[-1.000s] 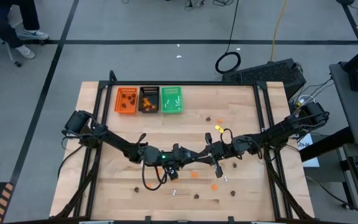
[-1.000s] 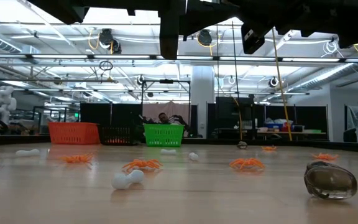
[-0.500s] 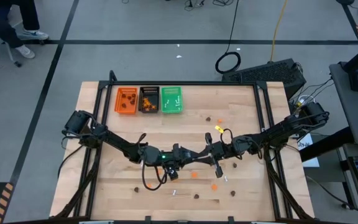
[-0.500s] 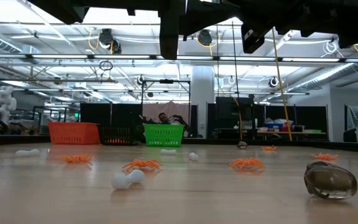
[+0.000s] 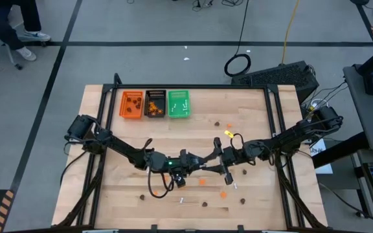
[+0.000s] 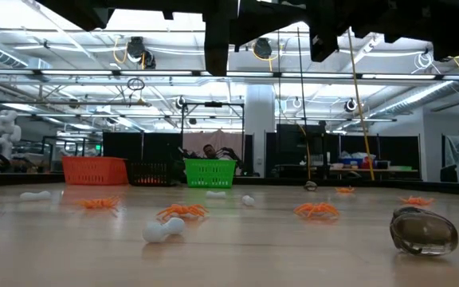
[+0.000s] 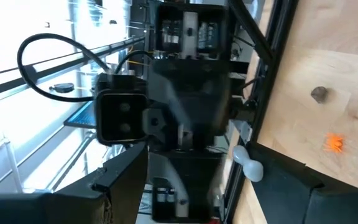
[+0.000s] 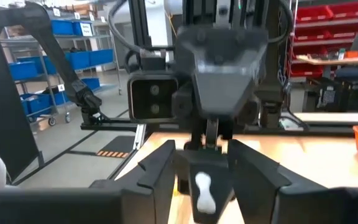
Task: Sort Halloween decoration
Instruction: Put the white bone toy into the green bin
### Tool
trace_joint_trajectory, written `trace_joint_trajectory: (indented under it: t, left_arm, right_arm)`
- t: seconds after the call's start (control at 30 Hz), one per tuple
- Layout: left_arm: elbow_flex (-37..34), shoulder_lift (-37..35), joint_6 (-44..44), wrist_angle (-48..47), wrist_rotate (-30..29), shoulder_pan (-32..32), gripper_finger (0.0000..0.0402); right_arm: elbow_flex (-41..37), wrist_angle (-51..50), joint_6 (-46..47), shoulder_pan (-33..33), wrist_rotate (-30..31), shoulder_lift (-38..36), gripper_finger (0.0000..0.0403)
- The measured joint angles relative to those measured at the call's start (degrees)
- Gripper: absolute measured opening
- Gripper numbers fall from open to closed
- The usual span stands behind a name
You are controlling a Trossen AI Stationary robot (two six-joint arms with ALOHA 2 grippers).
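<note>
I have both arms meeting tip to tip over the middle of the surface (image 5: 251, 110). My right gripper (image 8: 202, 186) has its jaws part open with a white stick (image 8: 202, 188) standing between them, and the left gripper (image 7: 210, 186) faces it with jaws spread wide, the same stick just ahead of them. Orange blobs (image 6: 183, 211), brown blobs (image 5: 205, 204) and more sticks lie scattered below and around both jaws.
</note>
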Motion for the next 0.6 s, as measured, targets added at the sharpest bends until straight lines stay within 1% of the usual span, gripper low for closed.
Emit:
trace_joint_trajectory:
  t: [0.07, 0.17, 0.33, 0.43, 0.53, 0.6]
  left_arm:
    - [0.01, 0.0, -0.03, -1.44, -0.02, -0.01, 0.026]
    - [0.01, 0.0, -0.11, -2.61, -0.06, 0.0, 0.026]
    - [0.0, 0.0, -0.11, -2.7, -0.07, -0.3, 0.0257]
    - [0.02, 0.0, -0.11, -2.7, -0.09, -0.33, 0.0241]
    - [0.02, 0.0, -0.11, -2.7, -0.13, -0.33, 0.0213]
    - [0.0, 0.0, -0.07, -2.7, -0.35, -0.33, 0.0191]
  right_arm:
    - [0.0, 0.19, -0.59, 0.0, 0.0, -0.13, 0.0136]
    - [0.0, -2.04, -0.96, -0.01, 0.01, -1.21, 0.0137]
    - [0.0, -9.9, -1.9, 0.0, 0.1, -5.73, 0.0137]
    - [0.0, -15.49, -1.92, -0.02, 0.17, -9.91, 0.0137]
    - [0.0, -22.97, -1.6, -0.01, 0.46, -14.36, 0.0137]
    - [0.0, -29.14, -0.99, 0.0, 1.72, -17.14, 0.0137]
